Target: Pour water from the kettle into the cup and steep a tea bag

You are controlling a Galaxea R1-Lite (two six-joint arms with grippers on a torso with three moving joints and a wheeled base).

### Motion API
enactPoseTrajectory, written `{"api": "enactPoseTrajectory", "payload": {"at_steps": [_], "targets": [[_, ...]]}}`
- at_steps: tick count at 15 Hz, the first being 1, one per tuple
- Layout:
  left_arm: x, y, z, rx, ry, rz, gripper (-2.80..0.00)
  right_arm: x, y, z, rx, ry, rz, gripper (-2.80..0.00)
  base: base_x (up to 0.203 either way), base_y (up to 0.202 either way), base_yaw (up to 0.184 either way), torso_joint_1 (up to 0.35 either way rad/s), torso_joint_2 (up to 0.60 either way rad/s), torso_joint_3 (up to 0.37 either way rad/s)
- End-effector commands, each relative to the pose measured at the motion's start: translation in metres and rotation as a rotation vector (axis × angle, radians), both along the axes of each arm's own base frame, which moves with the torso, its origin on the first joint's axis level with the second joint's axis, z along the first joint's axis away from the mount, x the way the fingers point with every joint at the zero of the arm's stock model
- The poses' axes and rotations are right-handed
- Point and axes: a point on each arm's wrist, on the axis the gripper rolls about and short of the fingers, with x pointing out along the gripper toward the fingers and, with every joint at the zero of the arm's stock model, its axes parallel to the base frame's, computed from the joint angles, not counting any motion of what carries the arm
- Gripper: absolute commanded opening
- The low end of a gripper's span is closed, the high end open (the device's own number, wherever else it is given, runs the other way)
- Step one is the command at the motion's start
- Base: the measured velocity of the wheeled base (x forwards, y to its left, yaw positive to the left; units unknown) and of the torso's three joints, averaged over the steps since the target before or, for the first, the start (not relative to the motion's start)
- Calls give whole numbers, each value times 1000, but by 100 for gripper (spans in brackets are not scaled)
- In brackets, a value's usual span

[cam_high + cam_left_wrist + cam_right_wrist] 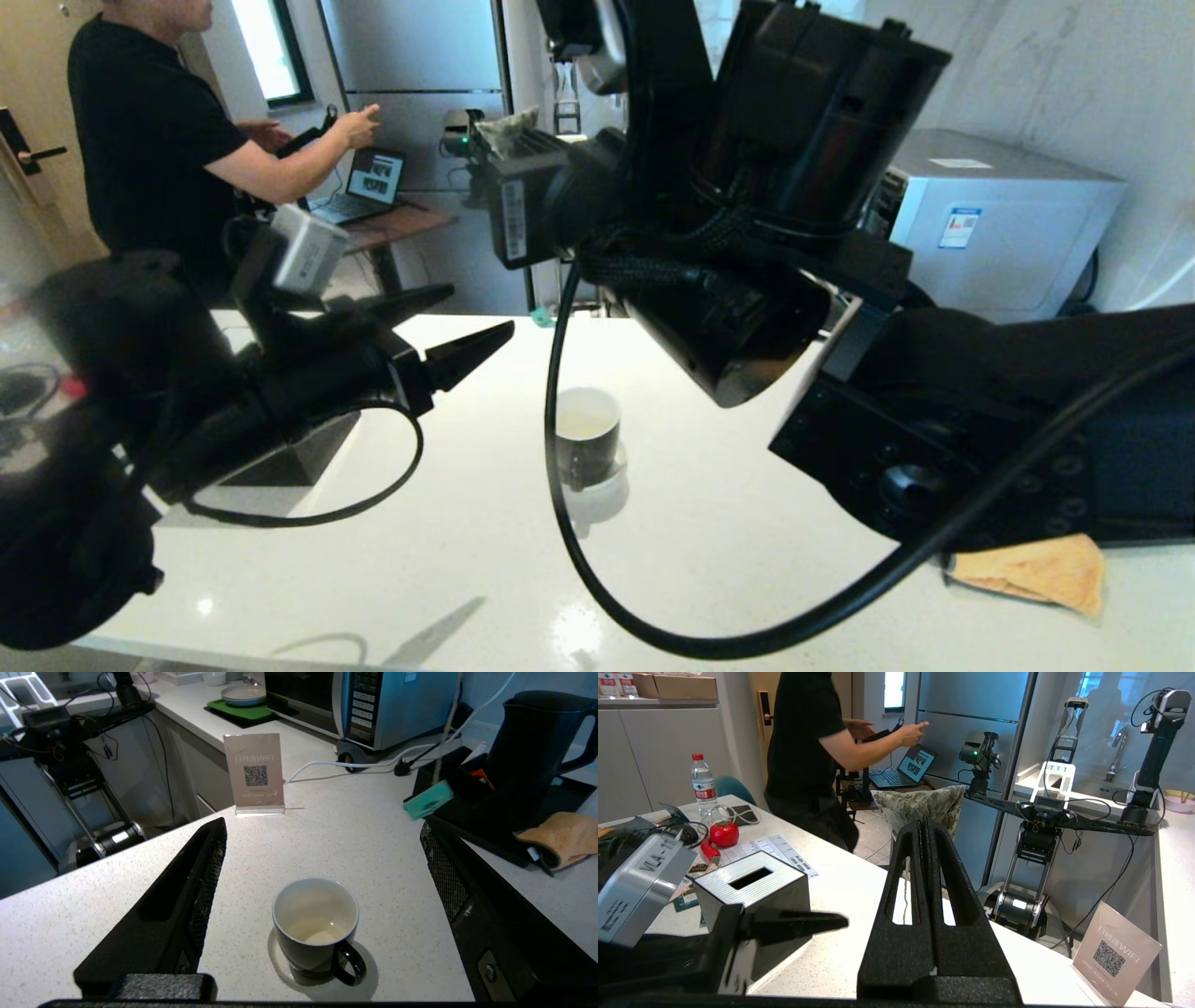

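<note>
While the left end effector (pixel 322 872) hangs above the white surface (pixel 747 560) with its two fingers spread wide and nothing between them, the cup (pixel 316 928) stands upright lower down and ahead of the fingertips, touched by neither finger. Cup: black outside, white inside, handle turned toward the left wrist camera; a shallow pale liquid shows at the bottom. No string or pouch can be made out in it.

In the head view the cup (pixel 586 437) sits in the middle of the surface, well away from every edge, and the left end effector (pixel 448 331) is off to its left, tips pointing toward the far edge.

Right end effector (pixel 925 858): fingers pressed together, and caught between them is the tea bag (pixel 920 809), a mottled grey-green pouch sticking out past the tips. It is held high above the surface.

Kettle (pixel 537 742) stands upright on a black tray (pixel 574 795) toward the right end of the surface, an orange cloth (pixel 563 837) lying against the tray's edge. A silver-topped tissue box (pixel 752 896) sits near the left edge. A QR sign (pixel 254 772) stands at the far edge. A person (pixel 149 140) in a black shirt stands beyond the surface, at a laptop (pixel 364 187).
</note>
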Motion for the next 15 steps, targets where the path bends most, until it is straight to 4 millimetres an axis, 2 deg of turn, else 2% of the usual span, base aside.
{"api": "enactPoseTrajectory", "payload": {"at_steps": [1,6,15], "targets": [[10,-5,-2,-3,-6,-9,0,0,0,0,2,-2,-2,-280,0,0,0,0,0,0],[18,-22,-4,-2,-5,-54,0,0,0,-1,1,-1,-1,-280,0,0,0,0,0,0],[38,-35,-16,-19,-50,-71,0,0,0,-1,1,-1,-1,-280,0,0,0,0,0,0]]}}
